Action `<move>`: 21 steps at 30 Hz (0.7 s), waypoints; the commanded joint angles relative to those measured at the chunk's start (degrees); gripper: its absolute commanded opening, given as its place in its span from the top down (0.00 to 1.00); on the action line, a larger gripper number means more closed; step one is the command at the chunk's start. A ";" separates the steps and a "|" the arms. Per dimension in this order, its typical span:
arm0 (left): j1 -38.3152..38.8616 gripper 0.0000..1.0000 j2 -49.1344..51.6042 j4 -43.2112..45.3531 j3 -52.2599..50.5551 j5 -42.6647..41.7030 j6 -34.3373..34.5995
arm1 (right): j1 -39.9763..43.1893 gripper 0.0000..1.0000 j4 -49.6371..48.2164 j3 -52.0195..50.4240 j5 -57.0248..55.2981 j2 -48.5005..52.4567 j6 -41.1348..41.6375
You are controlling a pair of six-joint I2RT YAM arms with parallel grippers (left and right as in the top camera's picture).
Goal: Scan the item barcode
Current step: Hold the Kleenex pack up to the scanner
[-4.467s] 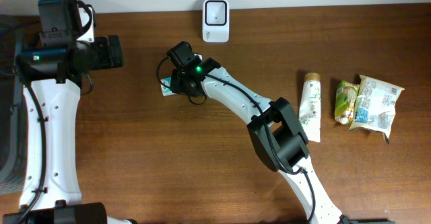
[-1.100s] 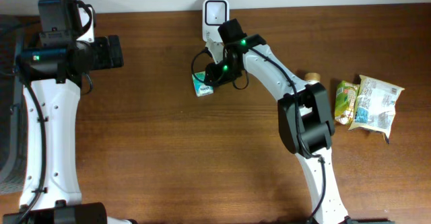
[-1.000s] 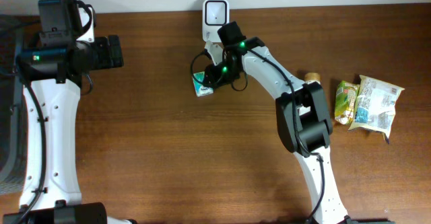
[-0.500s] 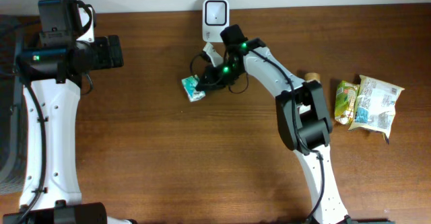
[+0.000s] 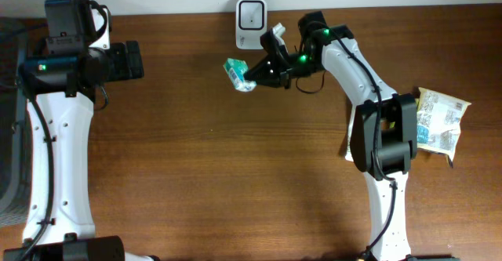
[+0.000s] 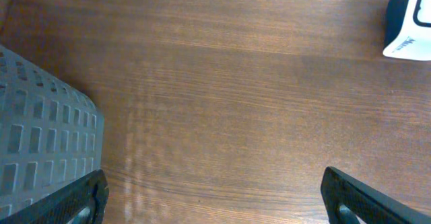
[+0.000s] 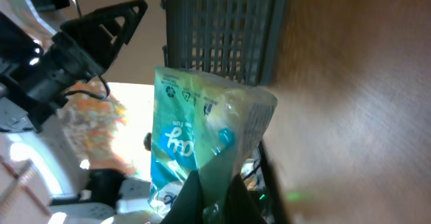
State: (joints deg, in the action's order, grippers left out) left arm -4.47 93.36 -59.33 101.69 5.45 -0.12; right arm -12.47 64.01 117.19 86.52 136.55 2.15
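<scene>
Evidently the weak point was the grip itself. The right gripper (image 5: 256, 74) pinched the pouch (image 5: 238, 74) by one crimped edge only, so the bag hung out beyond the fingers, as the right wrist view showed. A soft film held that way could have slipped, twisted or drooped during any quick wrist turn. A drop would have put it on the table (image 5: 235, 175), short of the scanner (image 5: 251, 13).

The next risk was aim. The pouch was in the air near the scanner, a little to its left and towards the room, not squarely before its window. I could not tell which face carried the barcode. If the code faced away, or the film was creased or caught glare, I judged that no read would follow. Moving closer carried its own hazard: the wrist and its cable were near the scanner and could have knocked it.

Gripper state: the right jaws were closed tight on the pouch edge and touched nothing else. Farther off, the left gripper (image 6: 214, 183) stood fully spread over bare wood, holding nothing. The basket (image 6: 40, 136) lay beside it, well apart from the pouch.
</scene>
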 commanded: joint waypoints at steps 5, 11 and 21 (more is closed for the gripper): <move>-0.09 0.01 -0.90 0.07 0.20 0.39 0.57 | 5.01 0.96 22.88 0.63 2.43 -12.02 -32.74; -0.09 0.01 -0.92 0.07 0.20 0.39 0.57 | 6.91 0.96 31.82 0.63 2.43 -15.26 -44.39; -0.09 0.01 -0.92 0.07 0.20 0.39 0.57 | 6.40 0.96 29.35 1.57 -2.80 -15.26 -41.24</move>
State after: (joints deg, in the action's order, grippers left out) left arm -4.47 93.36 -59.31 101.69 5.45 -0.12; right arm -5.67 94.76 117.36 87.26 121.49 -41.25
